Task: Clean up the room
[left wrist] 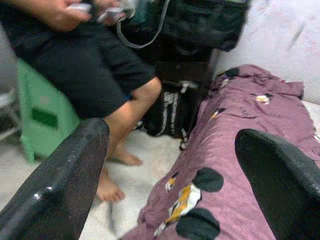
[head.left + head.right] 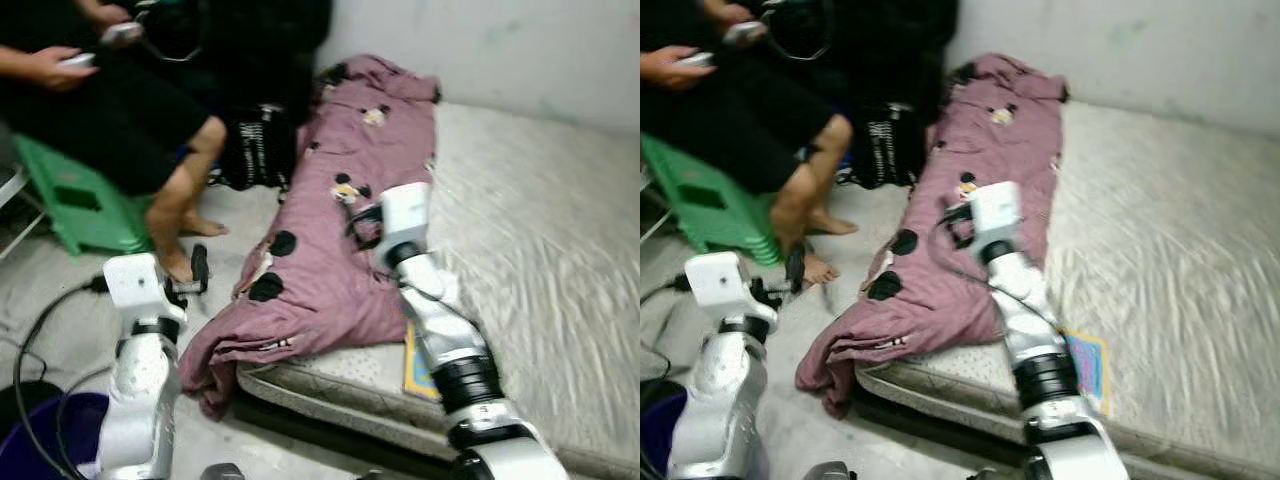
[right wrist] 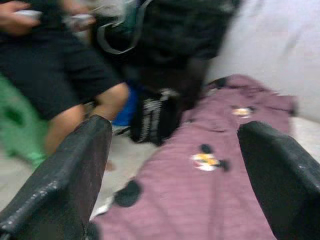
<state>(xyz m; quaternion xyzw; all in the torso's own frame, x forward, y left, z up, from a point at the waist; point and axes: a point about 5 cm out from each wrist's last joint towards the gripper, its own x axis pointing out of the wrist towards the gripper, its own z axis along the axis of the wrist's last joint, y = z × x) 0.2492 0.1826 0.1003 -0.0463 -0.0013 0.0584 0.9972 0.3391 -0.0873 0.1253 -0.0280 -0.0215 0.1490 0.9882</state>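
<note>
- a mauve cartoon-print blanket (image 2: 340, 230) lies crumpled lengthwise along the mattress (image 2: 540, 240) edge, its near end spilling toward the floor.
- right claw (image 3: 175, 165) gapes wide above the blanket.
- left claw (image 1: 170, 175), wide too, hangs beside the mattress near a seated person (image 2: 120, 110).

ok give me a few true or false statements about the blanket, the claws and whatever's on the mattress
1. The mauve cartoon-print blanket lies along the left edge of the bare white mattress, one end hanging toward the floor. True.
2. The right claw is shut on the blanket. False: its fingers are spread apart above the blanket, holding nothing.
3. The left claw is open. True.
4. A person sits on a green plastic stool beside the mattress. True.
5. The thin colourful book lies on the floor. False: it lies on the mattress near its front edge, by the right arm.
</note>
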